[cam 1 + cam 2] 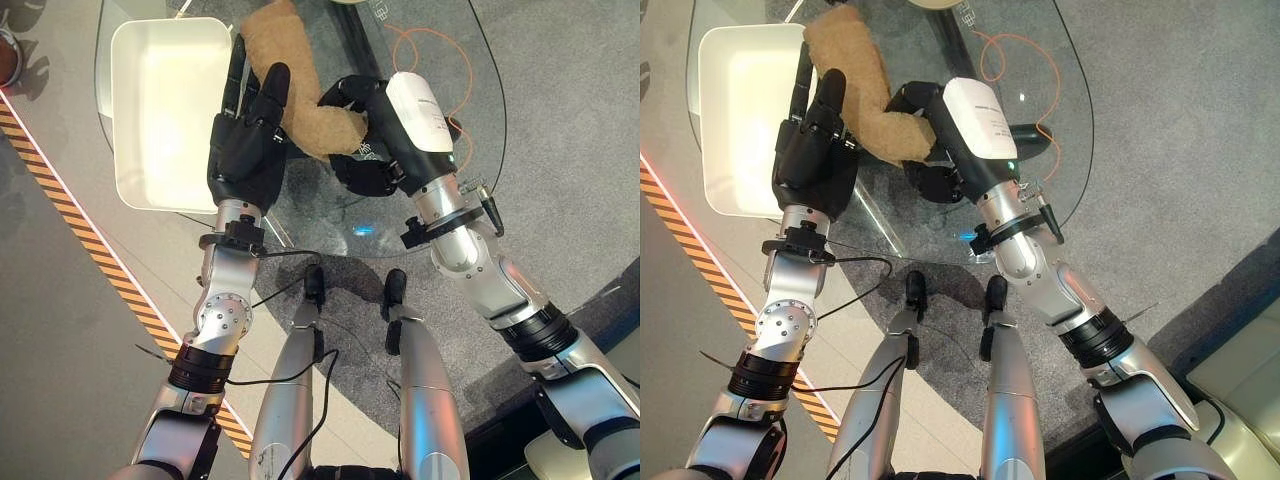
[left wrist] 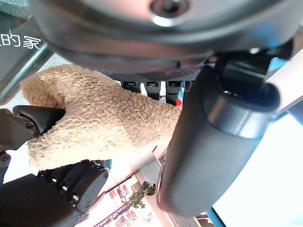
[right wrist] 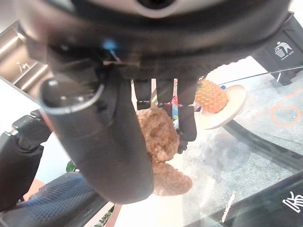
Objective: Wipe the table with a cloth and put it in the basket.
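- Cloth [image 1: 300, 95], tan and fluffy, hangs in a curved strip above the round glass table [image 1: 480, 110], running from the table's far side toward the robot and bending to the right at its near end.
- Right hand [image 1: 385, 135], dark with a white cover on top, sits at the near end of the cloth; its fingers are curled and grip that end, and the right wrist view shows the fluffy fabric bunched between the thumb and the fingers.
- Left hand [image 1: 248, 140] hovers at the cloth's left side with its fingers straight and pointing away from the robot; the cloth's far part is between its open thumb and fingers, and it grips nothing.
- Basket [image 1: 150, 110], a white rectangular tub with rounded corners, stands at the left edge of the table, just beside the left hand.
- An orange cable [image 1: 425, 55] loops under the glass on the right side, well apart from the cloth.
- A pale plate holding an orange, bumpy object [image 3: 210, 94] shows in the right wrist view, beyond the cloth.
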Tool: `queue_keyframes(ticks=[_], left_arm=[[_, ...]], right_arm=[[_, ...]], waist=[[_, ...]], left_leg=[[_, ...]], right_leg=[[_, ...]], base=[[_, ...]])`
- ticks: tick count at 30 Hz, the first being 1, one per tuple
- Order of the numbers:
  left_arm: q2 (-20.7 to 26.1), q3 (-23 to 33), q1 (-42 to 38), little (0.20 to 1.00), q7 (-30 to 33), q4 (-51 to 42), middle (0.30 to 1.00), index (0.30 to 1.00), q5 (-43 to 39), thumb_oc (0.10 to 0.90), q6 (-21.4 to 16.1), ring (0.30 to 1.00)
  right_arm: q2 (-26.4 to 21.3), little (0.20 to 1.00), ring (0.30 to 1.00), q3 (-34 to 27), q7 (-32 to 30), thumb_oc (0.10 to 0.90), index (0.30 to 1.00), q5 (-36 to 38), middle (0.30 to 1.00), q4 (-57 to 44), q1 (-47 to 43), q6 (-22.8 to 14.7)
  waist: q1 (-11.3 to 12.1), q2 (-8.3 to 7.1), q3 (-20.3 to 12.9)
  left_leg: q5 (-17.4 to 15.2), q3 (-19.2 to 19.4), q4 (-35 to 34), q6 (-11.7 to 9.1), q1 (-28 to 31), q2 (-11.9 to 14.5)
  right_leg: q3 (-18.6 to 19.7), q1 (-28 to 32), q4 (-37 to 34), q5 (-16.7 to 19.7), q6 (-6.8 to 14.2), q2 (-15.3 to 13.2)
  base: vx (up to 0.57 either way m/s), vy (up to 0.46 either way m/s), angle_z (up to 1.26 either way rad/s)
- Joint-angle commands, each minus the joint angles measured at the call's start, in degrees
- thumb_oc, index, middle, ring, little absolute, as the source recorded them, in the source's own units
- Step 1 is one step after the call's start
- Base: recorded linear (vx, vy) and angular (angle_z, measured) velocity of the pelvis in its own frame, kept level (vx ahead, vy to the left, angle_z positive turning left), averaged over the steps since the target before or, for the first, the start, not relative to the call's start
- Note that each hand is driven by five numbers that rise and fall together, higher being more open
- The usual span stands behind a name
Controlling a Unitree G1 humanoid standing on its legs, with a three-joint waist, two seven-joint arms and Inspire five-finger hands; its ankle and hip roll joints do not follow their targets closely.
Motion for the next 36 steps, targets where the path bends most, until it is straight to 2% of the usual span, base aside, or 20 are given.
queue_keyframes(ticks=[1,14,27,28,29,30,36], left_arm=[[-0.11,0.27,-7.93,0.200,-6.65,-8.74,0.300,0.300,1.86,0.100,-5.01,0.300],[-0.54,0.39,-8.09,0.200,-7.66,-8.60,0.300,0.300,2.82,0.100,-7.13,0.300],[-0.90,0.47,-7.98,0.200,-7.44,-9.05,0.300,0.300,3.30,0.100,-7.09,0.300],[-0.92,0.48,-8.00,0.200,-7.45,-9.03,0.300,0.300,3.30,0.100,-7.11,0.300],[-0.83,0.61,-8.06,0.200,-7.36,-8.94,0.300,0.300,3.31,0.100,-7.42,0.300],[-0.79,0.73,-8.00,0.200,-7.41,-8.95,0.300,0.300,3.24,0.100,-7.73,0.300],[-1.36,1.12,-7.82,0.200,-7.19,-8.95,0.300,0.300,3.78,0.100,-9.34,0.300]], right_arm=[[1.76,0.200,0.300,3.75,1.06,0.100,0.300,-1.61,0.300,-11.88,-9.39,-9.51],[1.86,0.200,0.300,3.99,1.36,0.100,0.300,-1.54,0.300,-11.50,-9.46,-9.88],[2.15,0.200,0.300,3.62,1.75,0.100,0.300,-2.04,0.300,-11.82,-9.15,-9.99],[2.11,0.406,0.476,3.58,1.74,0.306,0.476,-1.96,0.476,-11.77,-9.19,-9.98],[2.14,0.532,0.585,3.58,1.74,0.432,0.585,-1.64,0.585,-11.69,-9.29,-9.72],[2.12,0.900,0.900,3.52,1.48,0.800,0.900,-1.45,0.900,-11.70,-9.20,-9.67],[2.66,0.900,0.900,2.89,1.29,0.800,0.900,-1.79,0.900,-11.51,-8.56,-9.94]], waist=[[0.95,-1.34,-1.68],[0.93,-1.46,-1.68],[0.81,-1.41,-1.68],[0.81,-1.42,-1.68],[0.84,-1.40,-1.68],[0.84,-1.40,-1.68],[0.78,-1.43,-1.68]], left_leg=[[-4.48,2.51,1.36,1.41,1.52,-4.77],[-5.01,2.47,1.55,1.36,1.81,-4.82],[-5.05,2.50,1.43,1.38,1.75,-4.91],[-5.07,2.50,1.45,1.38,1.75,-4.92],[-5.07,2.53,1.41,1.37,1.85,-4.94],[-5.11,2.52,1.43,1.37,1.88,-4.94],[-5.23,2.60,1.70,1.35,1.69,-4.91]], right_leg=[[-3.26,3.54,-5.10,-0.92,1.10,3.11],[-3.24,3.73,-4.79,-1.49,1.11,3.08],[-3.13,3.60,-4.97,-1.40,1.19,3.07],[-3.13,3.61,-4.98,-1.41,1.18,3.07],[-3.15,3.75,-5.09,-1.40,1.16,3.05],[-3.15,3.76,-5.08,-1.39,1.15,3.05],[-3.20,3.49,-4.78,-1.43,1.13,2.99]], base=[[0.00,0.000,0.00],[0.00,0.000,0.00],[0.00,0.000,0.00],[0.00,0.000,0.00],[0.00,0.000,0.00],[0.00,0.000,0.00],[0.00,0.000,0.00]])
